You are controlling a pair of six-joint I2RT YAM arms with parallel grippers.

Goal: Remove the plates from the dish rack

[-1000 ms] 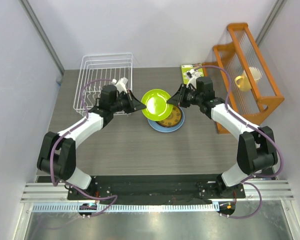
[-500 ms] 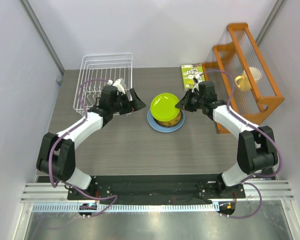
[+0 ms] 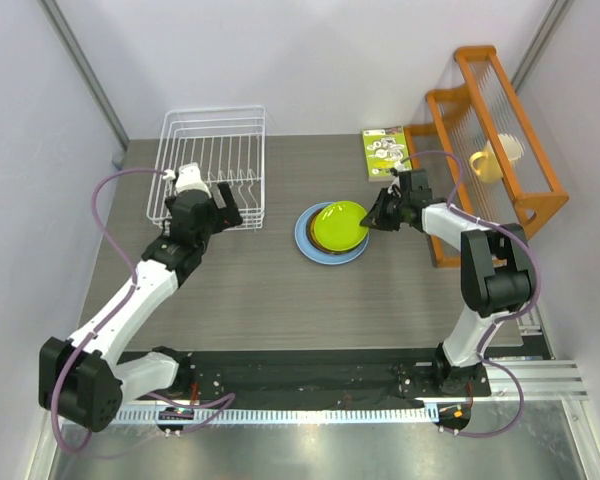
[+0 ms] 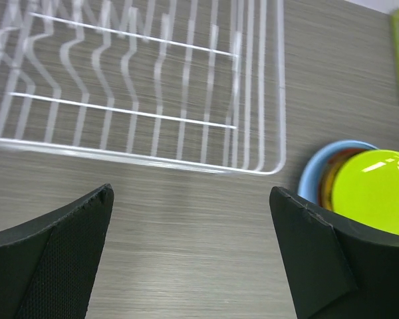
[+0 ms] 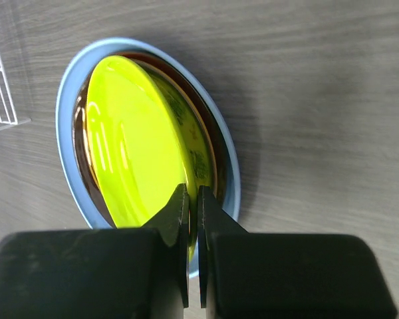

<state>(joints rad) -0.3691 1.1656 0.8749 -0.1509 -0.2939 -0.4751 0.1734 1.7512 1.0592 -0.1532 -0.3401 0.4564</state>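
Note:
The white wire dish rack (image 3: 212, 165) (image 4: 153, 86) stands at the back left with no plates in it. The plates are stacked at mid-table. A large light blue plate (image 3: 305, 240) (image 4: 310, 176) (image 5: 70, 106) is at the bottom and dark plates (image 5: 209, 143) lie on it. The lime green plate (image 3: 340, 226) (image 4: 376, 193) (image 5: 133, 139) is on top. My right gripper (image 3: 380, 213) (image 5: 193, 196) is shut on the lime plate's right rim, which looks slightly raised. By the rack's front right corner, my left gripper (image 3: 223, 208) (image 4: 191, 199) is open and holds nothing.
An orange wooden shelf rack (image 3: 500, 130) with a pale cup (image 3: 490, 160) in it stands along the right wall. A green printed pack (image 3: 385, 152) lies just behind the right gripper. Walls close in the left, back and right sides.
The left gripper has let go of the lime green plate, opened wide and drawn back left to the rack. The right gripper has lowered the plate onto the stack.

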